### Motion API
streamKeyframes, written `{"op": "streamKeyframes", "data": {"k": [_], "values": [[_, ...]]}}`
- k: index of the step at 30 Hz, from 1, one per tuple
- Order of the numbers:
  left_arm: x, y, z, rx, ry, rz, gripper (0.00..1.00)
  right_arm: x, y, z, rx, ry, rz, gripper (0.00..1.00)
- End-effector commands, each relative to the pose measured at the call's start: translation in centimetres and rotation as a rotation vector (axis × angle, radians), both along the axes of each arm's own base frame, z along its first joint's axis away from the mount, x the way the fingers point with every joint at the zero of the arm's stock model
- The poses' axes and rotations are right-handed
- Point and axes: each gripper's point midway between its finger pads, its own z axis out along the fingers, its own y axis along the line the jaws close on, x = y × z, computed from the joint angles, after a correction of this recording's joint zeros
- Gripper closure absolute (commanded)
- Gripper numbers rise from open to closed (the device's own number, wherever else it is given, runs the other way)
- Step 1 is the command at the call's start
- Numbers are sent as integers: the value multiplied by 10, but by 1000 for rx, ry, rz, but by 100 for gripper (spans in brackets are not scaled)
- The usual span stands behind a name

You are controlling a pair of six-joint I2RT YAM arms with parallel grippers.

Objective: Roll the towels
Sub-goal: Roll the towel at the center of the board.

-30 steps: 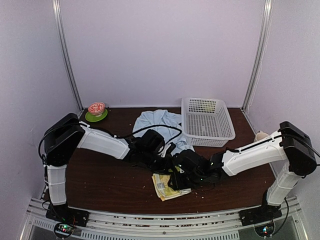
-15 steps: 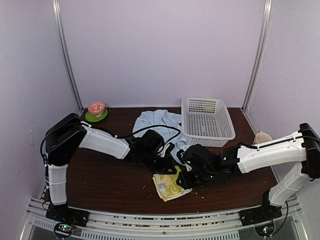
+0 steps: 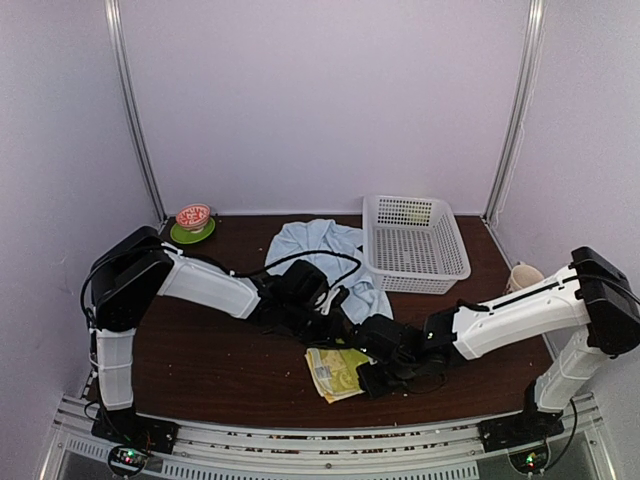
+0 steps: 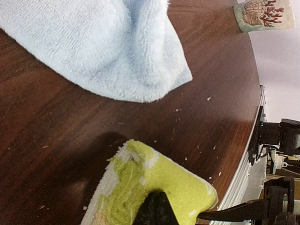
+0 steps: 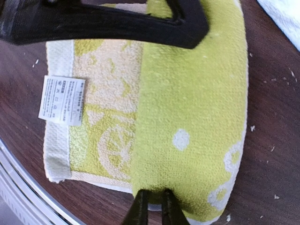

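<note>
Pinching the folded edge of the yellow-green towel [image 5: 187,117], the R tool [image 5: 152,202] was narrowed down tight on the cloth. L tool [image 4: 154,210] was closed on the cloth, gripping the same fold. Towel lay partly folded at front-centre of the desk [image 3: 220,350], w/ its white tag showing. Light-blue towel [image 3: 315,245] lay crumpled behind it, just beside the white basket [image 3: 415,240].

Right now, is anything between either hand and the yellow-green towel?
Nothing visible. Both hands are on the yellow-green towel: the left hand grips one end of its folded part, the right hand the other. The light-blue towel lies apart, beyond it.
</note>
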Motion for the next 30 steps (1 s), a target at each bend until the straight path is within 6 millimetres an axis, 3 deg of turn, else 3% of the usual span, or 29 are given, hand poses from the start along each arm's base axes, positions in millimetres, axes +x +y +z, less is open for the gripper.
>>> {"op": "streamKeyframes", "data": {"k": [1, 7, 13, 22, 30], "values": [[2, 10, -21, 37, 5, 19, 100, -2, -17, 4, -54, -13, -1, 79], [-1, 13, -24, 38, 8, 18, 100, 22, -20, 50, 68, -84, -79, 59], [-1, 13, -22, 34, 5, 18, 100, 48, -25, 57, 280, -47, -197, 50], [0, 14, -21, 32, 2, 21, 100, 67, -20, 33, 453, 87, -258, 43], [0, 13, -18, 26, -2, 23, 100, 60, -15, 6, 494, 206, -292, 46]]}}
